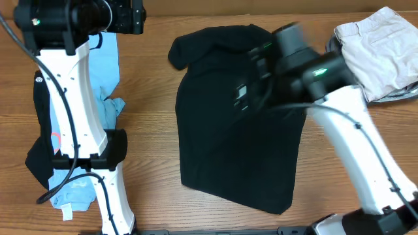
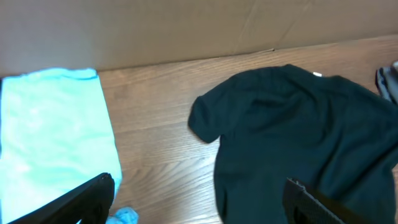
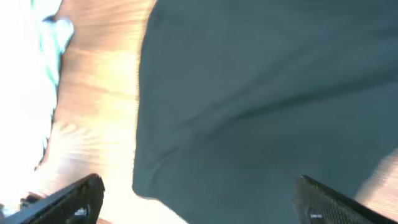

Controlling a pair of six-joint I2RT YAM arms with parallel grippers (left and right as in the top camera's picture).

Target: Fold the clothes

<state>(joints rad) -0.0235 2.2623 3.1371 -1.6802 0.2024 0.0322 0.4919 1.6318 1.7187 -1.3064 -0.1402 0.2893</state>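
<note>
The right hand [image 3: 199, 208] hovers over the black T-shirt [image 1: 228, 156], fingers spread wide with nothing between them. The shirt lies mid-table [image 1: 150, 130], spread out flat and unfolded, with a sleeve sticking out on each side at the far end. The left hand [image 2: 199, 208], equally wide and empty, hangs near the light blue tee [image 1: 108, 65] on the left. The step in hand looks like the shirt's first fold, which calls for pinching an edge or a sleeve and carrying it across.
</note>
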